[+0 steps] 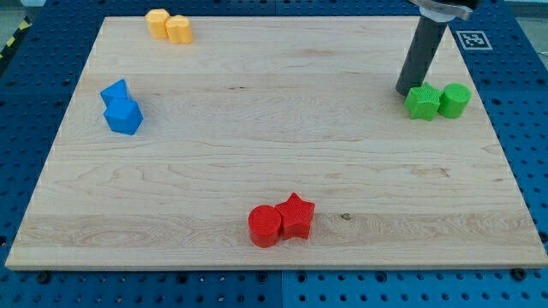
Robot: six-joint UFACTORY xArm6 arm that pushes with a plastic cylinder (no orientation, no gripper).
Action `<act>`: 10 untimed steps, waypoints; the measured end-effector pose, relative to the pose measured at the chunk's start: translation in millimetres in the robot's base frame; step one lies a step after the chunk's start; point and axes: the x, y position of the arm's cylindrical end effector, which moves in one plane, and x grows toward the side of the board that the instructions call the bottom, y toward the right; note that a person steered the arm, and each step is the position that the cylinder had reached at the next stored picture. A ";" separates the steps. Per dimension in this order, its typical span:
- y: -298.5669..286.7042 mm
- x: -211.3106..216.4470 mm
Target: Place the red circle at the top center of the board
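Red circle (pixel 265 227) seen at board (pixel 257 145) bottom centre, touching red star (pixel 296 216) | no claw fitted; my tip (pixel 405 92) set just left of green star (pixel 422 103) | green cylinder (pixel 455 100) beside it

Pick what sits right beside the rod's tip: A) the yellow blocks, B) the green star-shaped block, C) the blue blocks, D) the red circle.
B: my tip stands at the upper left edge of the green star-shaped block, far from the red circle.
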 end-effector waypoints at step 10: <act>-202.0 247.7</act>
